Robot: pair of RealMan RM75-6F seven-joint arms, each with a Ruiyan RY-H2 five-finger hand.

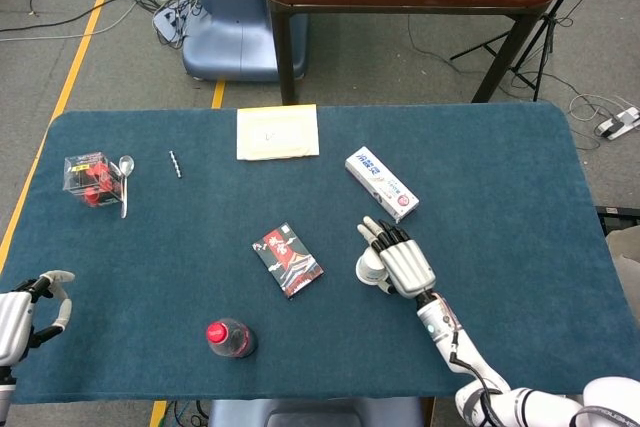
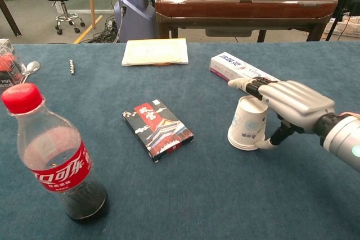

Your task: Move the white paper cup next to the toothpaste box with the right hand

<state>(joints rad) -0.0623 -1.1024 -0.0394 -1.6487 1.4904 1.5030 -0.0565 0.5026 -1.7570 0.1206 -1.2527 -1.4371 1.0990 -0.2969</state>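
The white paper cup stands upside down on the blue cloth, its wide rim on the table, and my right hand grips it from the right with fingers over its top and thumb low at its side. From above, the cup peeks out left of the right hand. The toothpaste box lies just beyond the cup, and its white and red side runs diagonally behind the hand. My left hand hovers above the near left table edge, holding nothing, fingers loosely curled apart.
A card pack lies left of the cup. A cola bottle stands at the front. A notepad lies at the back; a spoon, a small clear box and a bead string lie far left.
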